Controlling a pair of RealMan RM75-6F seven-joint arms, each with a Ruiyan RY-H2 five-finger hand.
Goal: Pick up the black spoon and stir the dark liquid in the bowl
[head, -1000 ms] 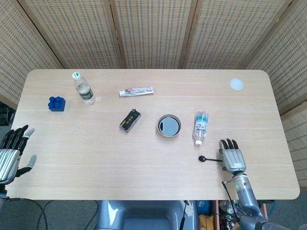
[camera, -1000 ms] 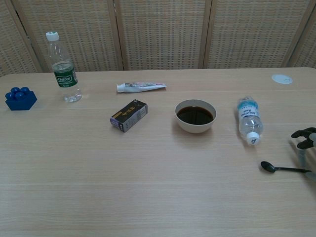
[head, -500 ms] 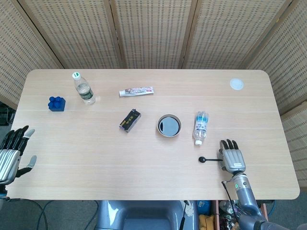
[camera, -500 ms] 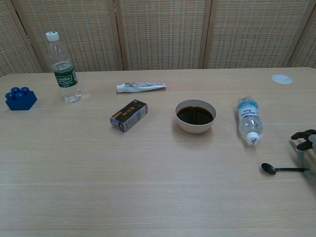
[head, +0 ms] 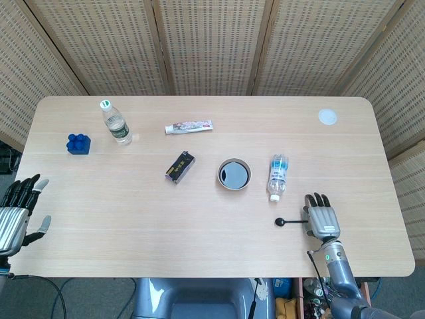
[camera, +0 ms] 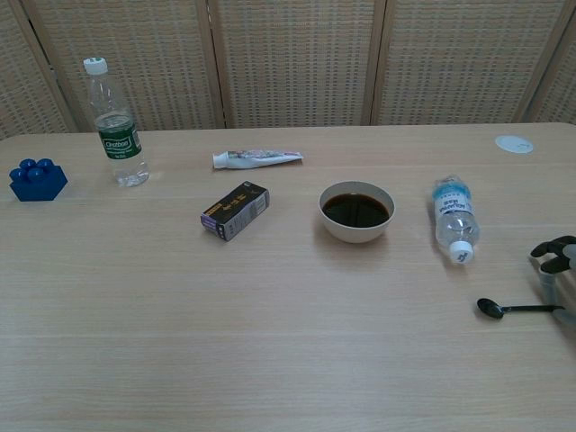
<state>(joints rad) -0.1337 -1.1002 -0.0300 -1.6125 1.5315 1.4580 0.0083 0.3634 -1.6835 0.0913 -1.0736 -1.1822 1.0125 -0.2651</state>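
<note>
Black spoon point(head: 289, 221), thin-handled with a round bowl, lies flat on my pale wood-grain surface point(head: 199, 246); its handle end hides under my right hand point(head: 321, 218), so I cannot tell its grasp.

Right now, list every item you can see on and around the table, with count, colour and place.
Black spoon: one, black, near right edge, handle at the right hand.
White bowl of dark liquid: one, mid-table.
Lying clear water bottle: one, blue label, right of the bowl.
Upright clear water bottle: one, green label, far left.
Blue toy block: one, left edge.
Black and purple box: one, left of the bowl.
White toothpaste tube: one, far centre.
White round disc: one, far right corner.
Wooden table: one, light.
Woven screen: behind.
Left hand: fingers apart, left edge.
Right hand: over the spoon's handle.
</note>
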